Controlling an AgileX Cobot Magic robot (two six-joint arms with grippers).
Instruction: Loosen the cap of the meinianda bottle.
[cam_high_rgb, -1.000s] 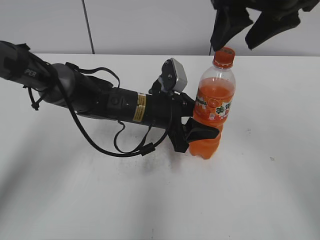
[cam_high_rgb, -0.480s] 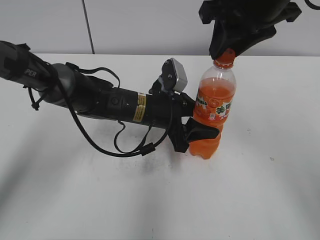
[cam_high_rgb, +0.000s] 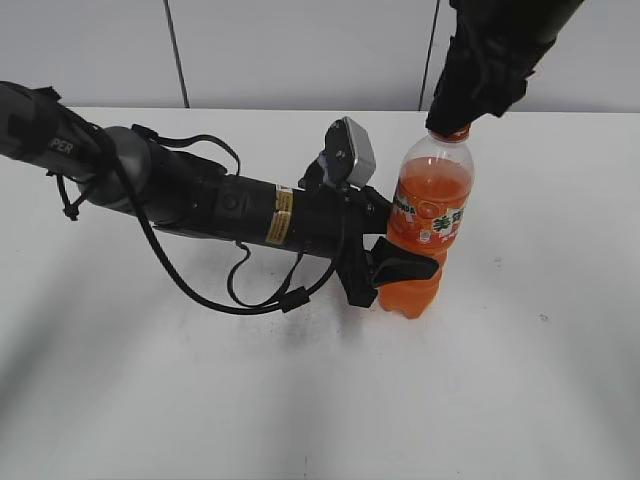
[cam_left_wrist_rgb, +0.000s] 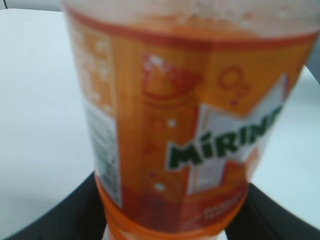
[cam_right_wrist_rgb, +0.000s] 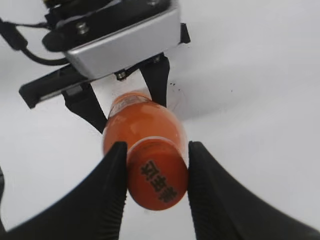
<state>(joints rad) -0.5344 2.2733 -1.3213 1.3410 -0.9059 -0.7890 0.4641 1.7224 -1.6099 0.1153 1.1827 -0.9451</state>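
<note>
The meinianda bottle (cam_high_rgb: 428, 215) stands upright on the white table, with orange drink and an orange label. My left gripper (cam_high_rgb: 395, 270) is shut on its lower body from the left. In the left wrist view the label (cam_left_wrist_rgb: 190, 125) fills the frame, with the left gripper's (cam_left_wrist_rgb: 170, 220) black fingers on both sides. My right gripper (cam_high_rgb: 455, 122) comes down from above and is shut on the orange cap (cam_high_rgb: 452, 131), which is mostly hidden. In the right wrist view the cap (cam_right_wrist_rgb: 159, 177) sits between the right gripper's (cam_right_wrist_rgb: 156, 147) two black fingers, which touch its sides.
The white table (cam_high_rgb: 500, 400) extends all around the bottle. The left arm (cam_high_rgb: 200, 200) with its cables lies low across the table's left half. A grey wall stands behind the table.
My right gripper has come down from above the bottle onto the cap and closed round it. The left gripper and the bottle have stayed put.
</note>
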